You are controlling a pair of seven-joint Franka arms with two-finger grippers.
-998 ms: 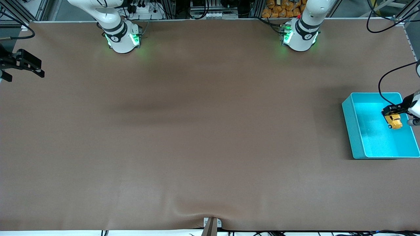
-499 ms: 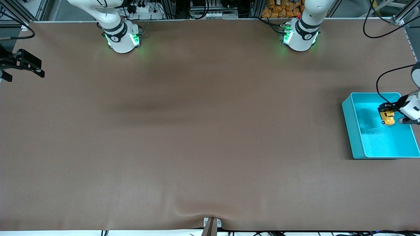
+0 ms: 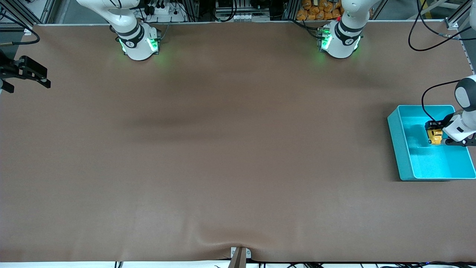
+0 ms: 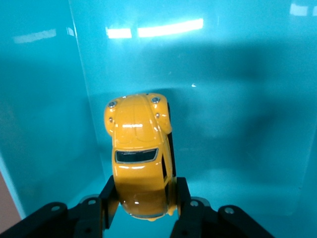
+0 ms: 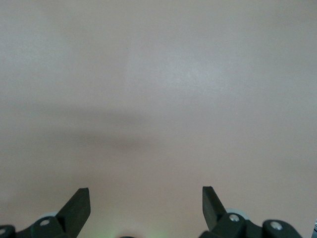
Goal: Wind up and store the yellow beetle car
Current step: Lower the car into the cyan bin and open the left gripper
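Since the left hand pinching the yellow beetle car is down inside the turquoise bin at the frame's right edge while the right hand waits spread wide, a release from down there is unlikely to bounce the car out.

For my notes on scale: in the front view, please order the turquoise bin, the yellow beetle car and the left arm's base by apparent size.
1. turquoise bin
2. left arm's base
3. yellow beetle car, held in the left gripper inside the bin, and clearly smallest.

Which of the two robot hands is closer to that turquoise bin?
Left. The left gripper is inside the turquoise bin, clamped on the yellow beetle car. The right gripper waits open at the right arm's end of the table.
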